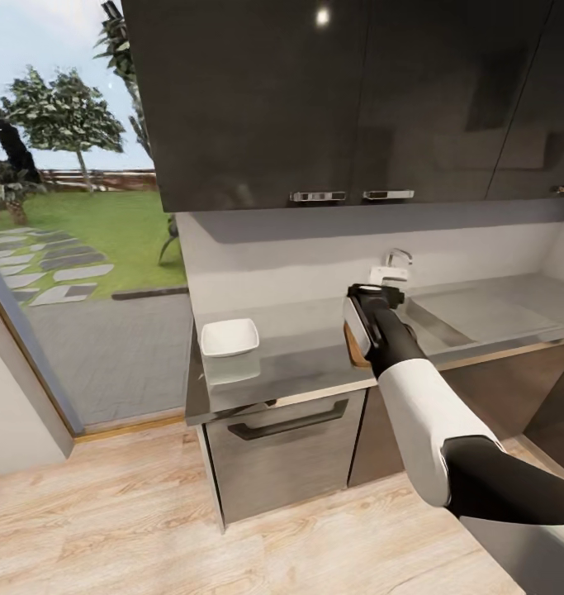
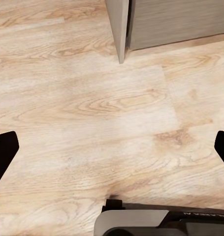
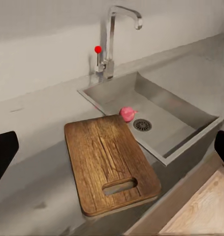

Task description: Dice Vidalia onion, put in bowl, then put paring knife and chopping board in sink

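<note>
The dark brown chopping board point(image 3: 109, 164) lies on the grey countertop point(image 1: 298, 355), its slot handle toward the front edge, right beside the sink point(image 3: 166, 118). A pinkish Vidalia onion point(image 3: 127, 114) rests in the basin next to the round drain. My right gripper point(image 3: 112, 152) hovers open above the board with nothing between its fingers point(image 3: 1, 155); in the head view, the right gripper point(image 1: 374, 291) covers most of the chopping board point(image 1: 353, 347). The white bowl point(image 1: 229, 337) sits at the counter's left end. My left gripper point(image 2: 112, 152) hangs open over the wooden floor. The paring knife is out of view.
A chrome tap point(image 3: 112, 39) with a red knob point(image 3: 98, 49) stands behind the basin. Dark wall cabinets point(image 1: 339, 91) hang over the counter. A drawer front point(image 1: 286, 434) sits below it. A large window opens on the left.
</note>
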Available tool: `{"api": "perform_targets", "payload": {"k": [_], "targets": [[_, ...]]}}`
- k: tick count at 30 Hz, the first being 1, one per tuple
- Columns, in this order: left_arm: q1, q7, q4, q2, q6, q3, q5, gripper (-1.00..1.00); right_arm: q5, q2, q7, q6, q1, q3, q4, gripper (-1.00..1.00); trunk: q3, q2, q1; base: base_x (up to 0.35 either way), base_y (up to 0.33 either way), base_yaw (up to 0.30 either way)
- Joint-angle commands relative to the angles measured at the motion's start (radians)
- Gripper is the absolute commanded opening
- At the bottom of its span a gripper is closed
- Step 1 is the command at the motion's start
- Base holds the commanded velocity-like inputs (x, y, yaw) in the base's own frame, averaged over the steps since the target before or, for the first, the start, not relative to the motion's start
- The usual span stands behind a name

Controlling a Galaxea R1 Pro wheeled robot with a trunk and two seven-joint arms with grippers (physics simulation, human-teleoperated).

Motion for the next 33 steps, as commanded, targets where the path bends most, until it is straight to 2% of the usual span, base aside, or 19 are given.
{"api": "perform_targets", "payload": {"k": [1, 8, 12, 15, 18, 21, 22, 27, 29, 31, 33], "targets": [[0.0, 0.0, -0.001, 0.0, -0.002, -0.001, 0.004, 1.0, -0.003, 0.0, -0.017, 0.004, -0.001, -0.005, 0.0, 1.0, -0.002, -0.002, 0.001, 0.0, 0.0, 0.0], [0.0, 0.0, 0.0, 0.0, -0.002, 0.0, 0.005, 1.0, -0.009, 0.0, -0.179, -0.019, -0.002, -0.094, 0.003, 1.0, -0.002, -0.002, 0.001, 0.0, 0.0, 0.0], [0.0, 0.0, 0.0, 0.0, -0.002, 0.0, 0.005, 1.0, -0.016, 0.0, -0.241, -0.025, -0.002, -0.124, 0.003, 1.0, -0.002, -0.002, 0.001, 0.0, 0.0, 0.0], [0.0, 0.0, 0.0, 0.0, -0.002, 0.0, 0.004, 1.0, -0.052, 0.0, -0.282, -0.026, -0.002, -0.153, 0.003, 1.0, -0.002, -0.002, 0.001, 0.0, 0.0, 0.0], [0.0, 0.0, 0.0, 0.0, -0.002, 0.0, 0.005, 1.0, -0.135, 0.0, -0.334, -0.027, -0.002, -0.19, 0.003, 1.0, -0.002, -0.002, 0.001, 0.0, 0.0, 0.0], [0.0, 0.0, 0.0, 0.0, -0.002, 0.0, 0.005, 1.0, -0.241, 0.0, -0.421, -0.027, -0.002, -0.206, 0.003, 1.0, -0.002, -0.002, 0.001, 0.0, 0.0, 0.0], [0.0, 0.0, 0.0, 0.0, -0.002, 0.0, 0.005, 1.0, -0.262, 0.0, -0.443, -0.027, -0.002, -0.208, 0.003, 1.0, -0.002, -0.002, 0.001, 0.0, 0.0, 0.0], [0.0, 0.0, 0.0, 0.0, -0.002, 0.0, 0.006, 1.0, -0.335, 0.0, -0.482, -0.026, -0.002, -0.21, 0.003, 1.0, -0.002, -0.002, 0.001, 0.0, 0.0, 0.0], [0.0, 0.0, 0.0, 0.0, -0.002, 0.0, 0.006, 1.0, -0.404, 0.0, -0.488, -0.023, -0.002, -0.21, 0.003, 1.0, -0.002, -0.002, 0.001, 0.0, 0.0, 0.0], [0.0, 0.0, 0.0, 0.0, -0.002, 0.0, 0.006, 1.0, -0.444, 0.0, -0.489, -0.022, -0.001, -0.21, 0.003, 1.0, -0.002, -0.002, 0.001, 0.0, 0.0, 0.0], [0.0, 0.0, 0.0, 0.0, -0.002, 0.0, 0.006, 1.0, -0.517, 0.0, -0.492, -0.021, -0.002, -0.21, 0.003, 1.0, -0.002, -0.002, 0.001, 0.0, 0.0, 0.0]]}}
